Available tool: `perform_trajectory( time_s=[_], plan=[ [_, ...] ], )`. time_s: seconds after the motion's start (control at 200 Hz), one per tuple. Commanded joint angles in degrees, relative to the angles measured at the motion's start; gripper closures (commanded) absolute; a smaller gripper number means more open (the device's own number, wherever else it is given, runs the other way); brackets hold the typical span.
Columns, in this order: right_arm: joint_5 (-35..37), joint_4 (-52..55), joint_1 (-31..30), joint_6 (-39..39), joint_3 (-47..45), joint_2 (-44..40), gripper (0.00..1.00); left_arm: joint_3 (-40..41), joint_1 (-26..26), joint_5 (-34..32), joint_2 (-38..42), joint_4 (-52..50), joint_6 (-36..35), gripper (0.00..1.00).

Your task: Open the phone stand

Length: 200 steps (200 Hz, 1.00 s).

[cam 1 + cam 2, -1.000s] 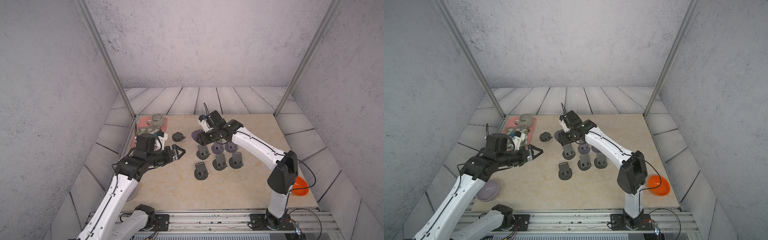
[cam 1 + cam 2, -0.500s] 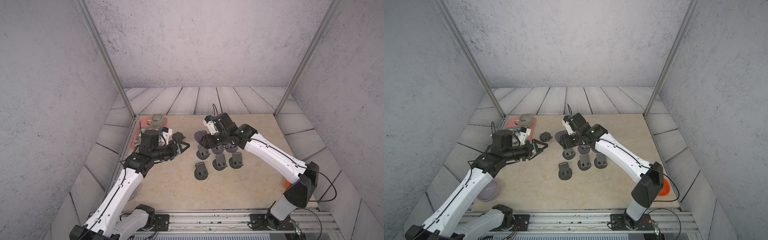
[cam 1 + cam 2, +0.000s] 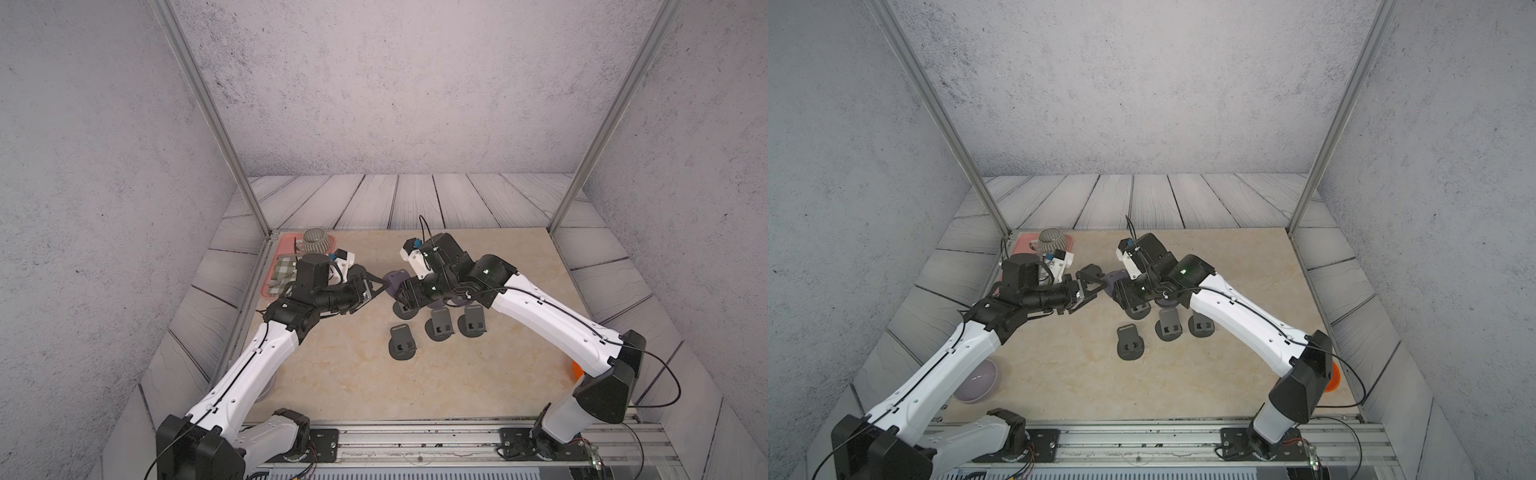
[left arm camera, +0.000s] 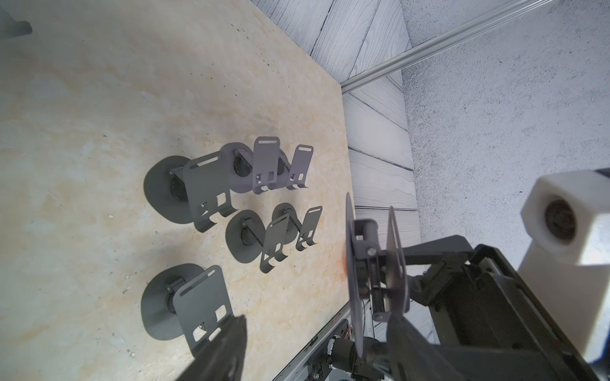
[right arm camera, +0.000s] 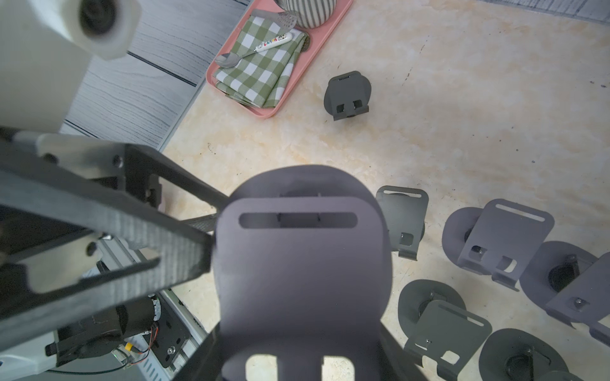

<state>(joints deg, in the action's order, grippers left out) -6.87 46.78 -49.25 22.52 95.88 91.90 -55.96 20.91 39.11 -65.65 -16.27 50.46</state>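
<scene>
In both top views, locate the phone stand (image 3: 394, 277) raised off the surface (image 3: 353, 382) toward its far middle, clamped in the right hand (image 3: 404, 293) and met from the left by the left hand (image 3: 379, 286), spread open. Note the cluster of opened stands (image 3: 440, 326) standing just nearside of the held one, with bare surface from there to the near rail (image 3: 415, 434) and out to the orange bowl at the right edge, and the pink tray (image 3: 286, 237) at the far left corner. In the left wrist view, see the phone stand (image 4: 374, 264) edge-on inside the gap of the left hand (image 4: 317, 330), close against one finger (image 4: 412, 349) and well apart from the other; count six opened stands (image 4: 204, 188) beyond. In the right wrist view, see the plate (image 5: 297, 280) of the stand held in the right hand (image 5: 297, 363), with a left fingertip (image 5: 201, 250) at the plate's side edge; cannot tell whether touching. Find one folded stand (image 5: 348, 94) lying near the tray (image 5: 264, 113).
</scene>
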Motion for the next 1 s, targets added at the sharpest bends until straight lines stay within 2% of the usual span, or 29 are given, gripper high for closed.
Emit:
perform_trajectory(
  time_s=[0.0,0.235,0.345,0.48,0.616,0.726,0.871,0.996],
  plan=[
    [1.7,0.2,-0.3,0.7,0.9,-2.9,0.47,-0.1,0.8,0.9,-1.0,2.0,-0.4,0.31],
    [1.5,-0.1,-1.0,0.8,3.2,-1.0,0.46,0.7,2.3,3.4,-3.0,6.0,2.3,0.37],
    [2.0,0.1,-1.7,0.9,4.8,0.4,0.47,1.8,3.1,5.5,-3.8,10.3,5.7,0.45],
    [2.7,0.8,-2.5,0.7,7.0,1.6,0.48,4.0,3.6,5.4,-3.3,15.0,9.4,0.65],
    [3.6,1.3,-2.9,0.6,8.0,1.7,0.49,4.5,3.8,5.6,-3.2,15.6,9.8,0.89],
    [3.9,1.3,-3.0,0.6,7.4,1.2,0.49,4.5,3.8,5.9,-3.2,15.0,9.2,1.00],
    [4.1,1.3,-3.1,0.7,5.6,0.0,0.50,3.8,3.8,5.9,-3.2,12.5,6.8,1.00],
    [3.3,2.0,-3.1,0.5,4.5,-0.7,0.50,2.1,3.8,5.2,-3.2,7.1,1.9,1.00]
  ],
)
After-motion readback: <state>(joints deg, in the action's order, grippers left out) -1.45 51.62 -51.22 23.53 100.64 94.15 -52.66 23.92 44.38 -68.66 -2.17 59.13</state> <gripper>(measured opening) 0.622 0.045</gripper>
